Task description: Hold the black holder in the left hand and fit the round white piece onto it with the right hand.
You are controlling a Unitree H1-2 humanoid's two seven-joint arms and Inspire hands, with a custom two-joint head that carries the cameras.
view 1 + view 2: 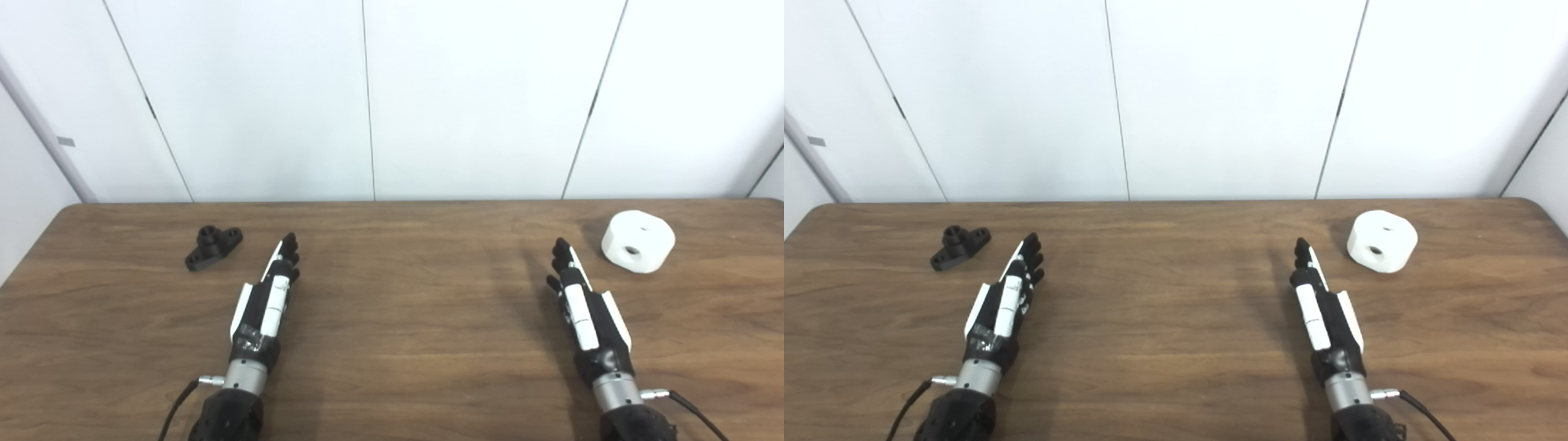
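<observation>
The black holder (213,246) lies on the wooden table (404,306) at the far left, with a raised round boss in its middle. The round white piece (637,241) sits at the far right, with a hole in its side and one on top. My left hand (268,294) is stretched out flat and open, empty, just right of and nearer than the holder. My right hand (582,300) is also stretched out open and empty, left of and nearer than the white piece. Neither hand touches anything.
White wall panels (367,98) stand right behind the table's far edge. Cables run from both wrists off the bottom edge.
</observation>
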